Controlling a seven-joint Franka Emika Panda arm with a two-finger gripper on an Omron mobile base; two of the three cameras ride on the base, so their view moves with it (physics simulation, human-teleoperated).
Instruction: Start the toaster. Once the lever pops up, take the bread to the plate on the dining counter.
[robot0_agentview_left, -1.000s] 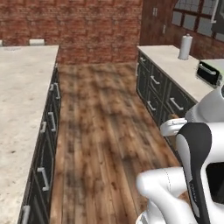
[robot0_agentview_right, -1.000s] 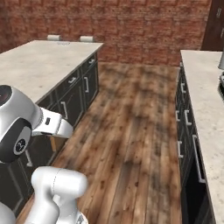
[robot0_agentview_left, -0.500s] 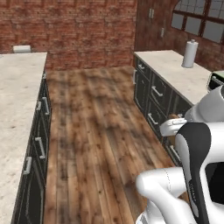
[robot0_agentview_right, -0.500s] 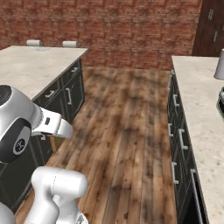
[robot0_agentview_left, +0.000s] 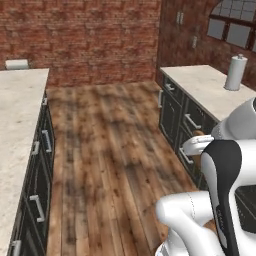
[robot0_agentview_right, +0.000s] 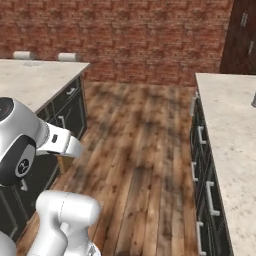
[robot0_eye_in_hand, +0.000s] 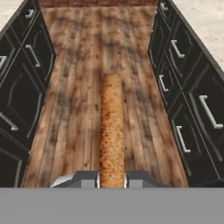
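Our hand (robot0_eye_in_hand: 112, 180) is clamped tight on the bread (robot0_eye_in_hand: 111, 131), edge-on above the wooden floor (robot0_eye_in_hand: 87, 65); we should hold it level while driving to the plate.

The white arm with dark joints is folded low, elbow raised. Its two-finger pincer (robot0_eye_in_hand: 112, 177) is clamped edge-on around a golden-brown toast slice (robot0_eye_in_hand: 112, 127), pointing forward.

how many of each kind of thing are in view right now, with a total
bread slice: 1
paper towel roll: 1
beige-topped counters: 2
grey seat backs: 2
total: 6
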